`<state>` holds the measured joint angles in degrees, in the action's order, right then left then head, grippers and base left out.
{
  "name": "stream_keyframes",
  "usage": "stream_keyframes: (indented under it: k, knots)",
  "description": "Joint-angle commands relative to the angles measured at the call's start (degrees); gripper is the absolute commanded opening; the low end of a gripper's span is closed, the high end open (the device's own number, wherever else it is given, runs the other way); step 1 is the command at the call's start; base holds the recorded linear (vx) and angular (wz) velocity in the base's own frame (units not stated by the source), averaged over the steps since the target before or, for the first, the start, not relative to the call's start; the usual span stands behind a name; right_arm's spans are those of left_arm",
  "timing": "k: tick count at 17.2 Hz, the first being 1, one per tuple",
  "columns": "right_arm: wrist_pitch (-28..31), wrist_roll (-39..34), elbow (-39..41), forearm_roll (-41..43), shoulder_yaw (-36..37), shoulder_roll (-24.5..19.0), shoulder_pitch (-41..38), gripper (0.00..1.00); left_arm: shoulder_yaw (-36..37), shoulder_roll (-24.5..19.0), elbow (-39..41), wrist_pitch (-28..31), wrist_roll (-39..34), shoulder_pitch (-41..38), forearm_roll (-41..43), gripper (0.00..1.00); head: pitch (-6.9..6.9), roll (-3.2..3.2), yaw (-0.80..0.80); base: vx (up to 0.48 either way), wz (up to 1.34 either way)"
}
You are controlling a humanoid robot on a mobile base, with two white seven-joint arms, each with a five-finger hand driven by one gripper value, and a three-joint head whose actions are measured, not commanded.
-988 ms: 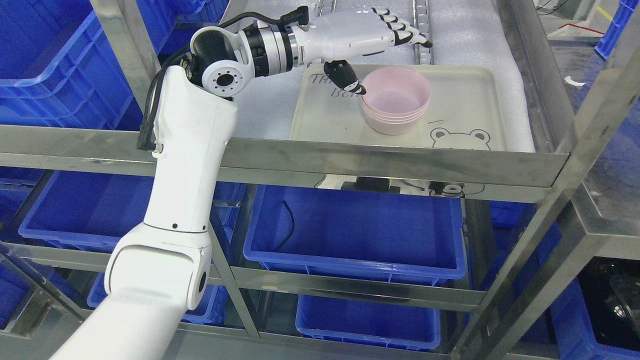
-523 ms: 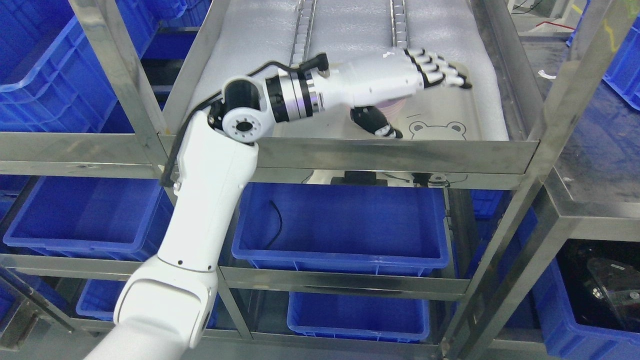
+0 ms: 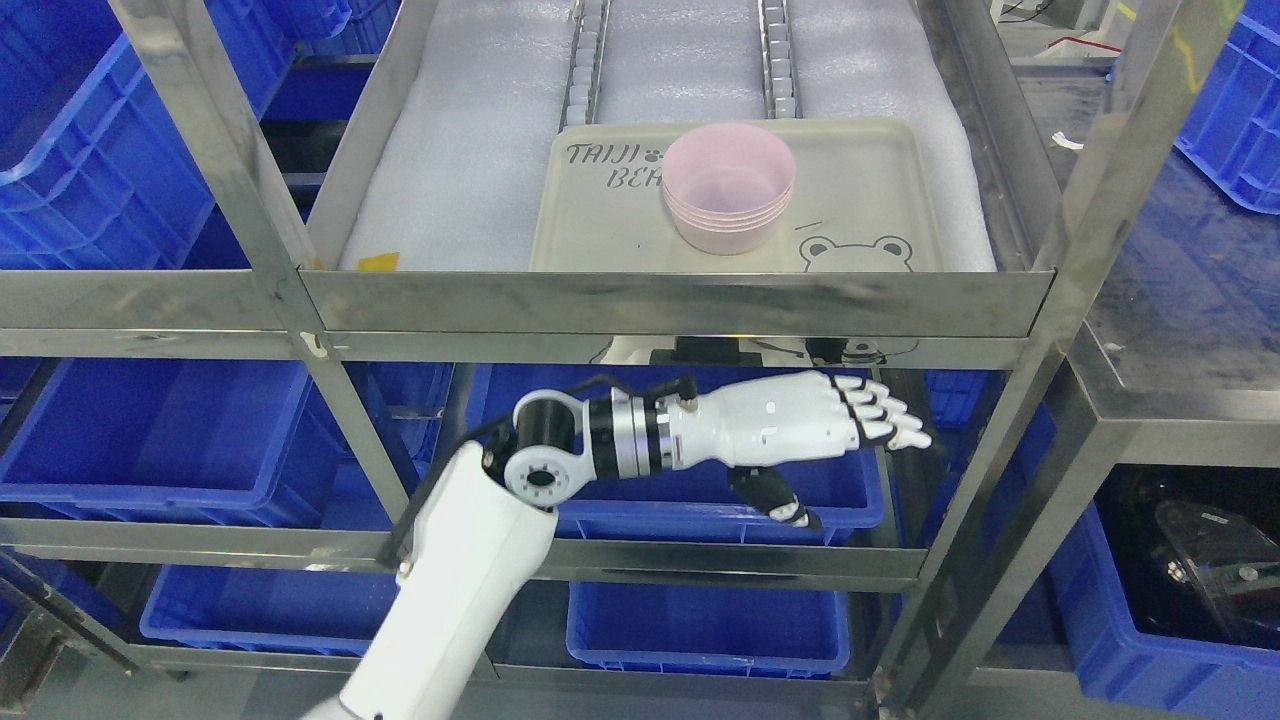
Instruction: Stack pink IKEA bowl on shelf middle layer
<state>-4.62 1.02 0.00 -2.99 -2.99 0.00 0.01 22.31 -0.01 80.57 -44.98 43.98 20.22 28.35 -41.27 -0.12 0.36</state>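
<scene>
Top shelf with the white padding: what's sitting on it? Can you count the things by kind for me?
Pink bowls: 4, nested in one stack, going by the rims that show
Beige tray under the stack: 1
Small yellow scrap on the padding: 1
Total: 6

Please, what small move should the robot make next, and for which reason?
Probably lower the left hand further and draw it toward the robot's body to rest. The pink bowls sit nested in one stack on the tray on the shelf, and the hand, fingers open and holding nothing, hangs below that shelf's front rail, in front of a blue bin. No loose bowl is visible.
</scene>
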Motion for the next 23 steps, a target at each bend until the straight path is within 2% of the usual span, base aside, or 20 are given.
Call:
stream_keyframes:
  k: [1, 4, 5, 7, 9, 11, 12, 17, 23]
  knots:
    - [-0.04, 0.03, 1.00, 0.00, 0.00, 1.00, -0.19, 1.00, -7.10, -0.99, -3.03, -0.02, -2.65, -20.90, -1.19, 0.97, 0.00, 0.00, 0.00, 0.009, 0.04]
    - [-0.04, 0.03, 1.00, 0.00, 0.00, 1.00, -0.19, 1.00, -7.73, -0.99, -6.73, -0.02, -14.41, -26.36, -8.28, 0.98, 0.00, 0.00, 0.00, 0.009, 0.03]
    - [-0.04, 0.03, 1.00, 0.00, 0.00, 1.00, -0.19, 1.00, -7.38, -0.99, -6.83, -0.02, -19.49, -27.94, -14.23, 0.98, 0.00, 0.00, 0.00, 0.012, 0.04]
    - [-0.04, 0.03, 1.00, 0.00, 0.00, 1.00, -0.19, 1.00, -7.98, -0.99, -6.22, 7.40, -25.23, -28.40, -26.10, 0.98, 0.00, 0.00, 0.00, 0.015, 0.05]
    - [-0.04, 0.03, 1.00, 0.00, 0.00, 1.00, -0.19, 1.00, -8.86, -0.99, -2.10, 10.95, -34.44, -29.71, -27.56, 0.98, 0.00, 0.00, 0.00, 0.018, 0.07]
    - [-0.04, 0.03, 1.00, 0.00, 0.00, 1.00, -0.19, 1.00, -8.95, -0.99, 3.69, 22.51, -47.17, -29.11, -27.64, 0.99, 0.00, 0.00, 0.00, 0.018, 0.07]
    - [-0.04, 0.03, 1.00, 0.00, 0.00, 1.00, -0.19, 1.00, -8.78, -0.99, 5.81, 26.83, -50.19, -28.32, -27.65, 1.00, 0.00, 0.00, 0.00, 0.012, 0.07]
    - [-0.04, 0.03, 1.00, 0.00, 0.00, 1.00, -0.19, 1.00, -8.69, -0.99, 11.27, 30.30, -50.22, -28.92, -27.91, 1.00, 0.00, 0.00, 0.00, 0.002, 0.02]
    - [-0.04, 0.03, 1.00, 0.00, 0.00, 1.00, -0.19, 1.00, -7.64, -0.99, 11.19, 30.39, -50.22, -29.88, -28.00, 1.00, 0.00, 0.00, 0.00, -0.002, 0.00]
